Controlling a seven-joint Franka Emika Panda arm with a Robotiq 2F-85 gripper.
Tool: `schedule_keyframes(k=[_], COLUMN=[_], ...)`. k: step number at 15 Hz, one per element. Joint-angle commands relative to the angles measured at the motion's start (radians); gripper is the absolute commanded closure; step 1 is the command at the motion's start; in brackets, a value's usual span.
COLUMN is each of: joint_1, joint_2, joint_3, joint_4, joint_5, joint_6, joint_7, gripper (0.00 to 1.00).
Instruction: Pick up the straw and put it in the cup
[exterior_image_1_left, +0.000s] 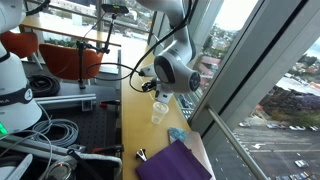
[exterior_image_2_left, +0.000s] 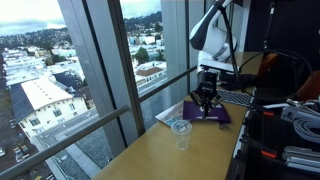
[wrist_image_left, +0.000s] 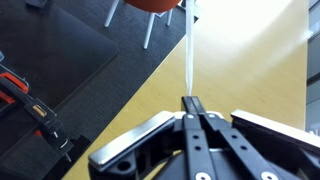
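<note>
My gripper (wrist_image_left: 192, 103) is shut on a thin white straw (wrist_image_left: 189, 55) that sticks straight out from the fingertips over the wooden table. In an exterior view the gripper (exterior_image_2_left: 205, 100) hangs above the table beyond a clear plastic cup (exterior_image_2_left: 181, 133) that stands upright near the window edge. The cup also shows in an exterior view (exterior_image_1_left: 159, 113), just below the gripper (exterior_image_1_left: 157, 92). The straw is too thin to make out in the exterior views. The cup is out of the wrist view.
A purple cloth (exterior_image_2_left: 208, 112) lies on the wooden table (exterior_image_2_left: 170, 160), also shown in an exterior view (exterior_image_1_left: 175, 162). A large window runs along the table's edge. A keyboard (exterior_image_2_left: 233, 98) and cables sit at the back. A red chair (wrist_image_left: 160, 5) stands past the table.
</note>
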Motion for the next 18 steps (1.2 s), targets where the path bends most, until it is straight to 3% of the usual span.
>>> schedule_keyframes(k=[1,9,18], joint_1=[-0.033,-0.091,-0.094], joint_2=[0.11,0.371,0.515], joint_3=[-0.013,0.004,0.0], joint_4=[0.171,0.481,0.644], joint_5=[-0.052,-0.014,-0.015], joint_6=[-0.122,-0.319,-0.433], joint_7=[-0.052,-0.06,-0.025], gripper=[1.0,1.0,1.0])
